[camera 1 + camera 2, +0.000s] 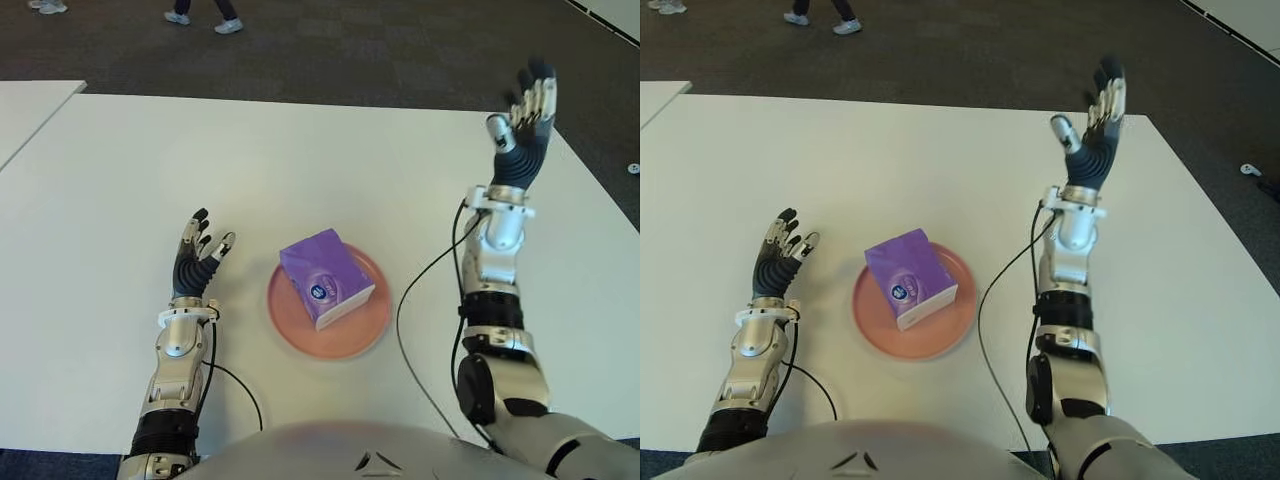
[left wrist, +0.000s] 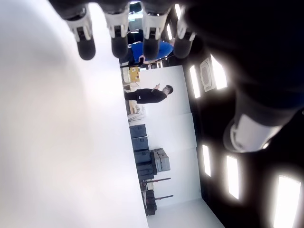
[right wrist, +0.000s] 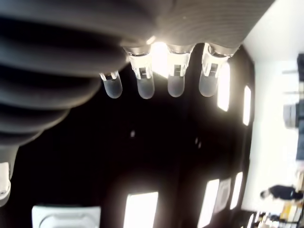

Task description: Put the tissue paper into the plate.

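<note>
A purple tissue pack (image 1: 326,276) lies on the pink plate (image 1: 365,339) in the middle of the white table (image 1: 300,160), near my body. My left hand (image 1: 201,246) shows to the left of the plate, low over the table, fingers spread and holding nothing. Raised well above the table at the far right, my right hand (image 1: 524,112) points up with its fingers straight and empty. Both wrist views show only open fingers (image 2: 114,33) and the room behind.
A second white table (image 1: 25,105) stands at the far left. Dark floor lies beyond the table's far edge, where a person's feet (image 1: 205,20) show. A black cable (image 1: 420,300) hangs along my right arm. A person (image 2: 149,95) stands far off.
</note>
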You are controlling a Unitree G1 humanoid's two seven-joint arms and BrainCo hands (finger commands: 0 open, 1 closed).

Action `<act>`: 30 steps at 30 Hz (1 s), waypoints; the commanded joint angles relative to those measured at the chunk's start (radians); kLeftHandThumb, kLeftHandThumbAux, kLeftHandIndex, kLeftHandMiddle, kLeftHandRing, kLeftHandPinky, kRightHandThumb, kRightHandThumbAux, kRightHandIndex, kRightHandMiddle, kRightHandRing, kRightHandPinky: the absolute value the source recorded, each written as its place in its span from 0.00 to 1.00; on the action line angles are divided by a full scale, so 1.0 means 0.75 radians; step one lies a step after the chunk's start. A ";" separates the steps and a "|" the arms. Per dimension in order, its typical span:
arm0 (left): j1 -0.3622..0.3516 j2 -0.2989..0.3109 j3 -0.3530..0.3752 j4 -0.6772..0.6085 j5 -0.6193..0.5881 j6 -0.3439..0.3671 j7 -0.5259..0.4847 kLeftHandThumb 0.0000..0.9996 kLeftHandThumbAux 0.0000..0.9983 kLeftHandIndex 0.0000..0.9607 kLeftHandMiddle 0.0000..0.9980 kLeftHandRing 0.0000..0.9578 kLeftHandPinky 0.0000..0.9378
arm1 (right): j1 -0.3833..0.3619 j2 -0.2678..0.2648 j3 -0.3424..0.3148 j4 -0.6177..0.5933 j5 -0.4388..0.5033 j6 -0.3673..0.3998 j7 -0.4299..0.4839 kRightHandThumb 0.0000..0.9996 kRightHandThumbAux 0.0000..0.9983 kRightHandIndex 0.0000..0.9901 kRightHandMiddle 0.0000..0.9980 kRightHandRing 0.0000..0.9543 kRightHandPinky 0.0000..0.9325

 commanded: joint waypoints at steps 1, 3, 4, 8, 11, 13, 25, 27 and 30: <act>-0.009 0.005 0.000 0.030 -0.010 0.011 -0.013 0.00 0.57 0.00 0.00 0.00 0.00 | 0.125 0.107 0.063 0.020 -0.058 -0.020 -0.051 0.00 0.51 0.00 0.00 0.00 0.00; -0.015 0.005 0.002 0.034 -0.011 0.010 -0.012 0.00 0.57 0.00 0.00 0.00 0.00 | 0.152 0.126 0.079 0.011 -0.062 -0.014 -0.051 0.00 0.51 0.00 0.00 0.00 0.00; -0.016 0.006 0.003 0.034 -0.011 0.010 -0.012 0.00 0.57 0.00 0.00 0.00 0.00 | 0.155 0.128 0.081 0.010 -0.063 -0.013 -0.052 0.00 0.51 0.00 0.00 0.00 0.00; -0.027 0.000 0.003 0.031 -0.009 0.005 -0.003 0.00 0.57 0.00 0.00 0.00 0.00 | 0.170 0.139 0.100 0.016 -0.047 0.048 -0.027 0.01 0.53 0.00 0.00 0.00 0.00; -0.032 0.001 0.003 0.031 -0.006 0.003 -0.001 0.00 0.57 0.00 0.00 0.00 0.00 | 0.196 0.154 0.112 0.015 -0.053 0.089 -0.032 0.02 0.54 0.00 0.00 0.00 0.00; -0.034 0.000 0.001 0.025 -0.001 0.004 0.001 0.00 0.57 0.00 0.00 0.00 0.00 | 0.226 0.165 0.121 0.019 -0.058 0.116 -0.039 0.03 0.55 0.00 0.00 0.00 0.00; -0.036 0.005 -0.006 -0.001 -0.008 0.016 -0.016 0.00 0.56 0.00 0.00 0.00 0.00 | 0.320 0.155 0.170 0.283 -0.052 0.087 0.041 0.01 0.55 0.00 0.00 0.00 0.00; -0.037 0.005 -0.006 -0.001 -0.008 0.017 -0.016 0.00 0.56 0.00 0.00 0.00 0.00 | 0.327 0.141 0.178 0.295 -0.049 0.101 0.070 0.00 0.55 0.00 0.00 0.00 0.00; -0.038 0.006 -0.006 0.000 -0.008 0.018 -0.017 0.00 0.56 0.00 0.00 0.00 0.00 | 0.348 0.121 0.190 0.287 -0.047 0.133 0.109 0.00 0.55 0.00 0.00 0.00 0.00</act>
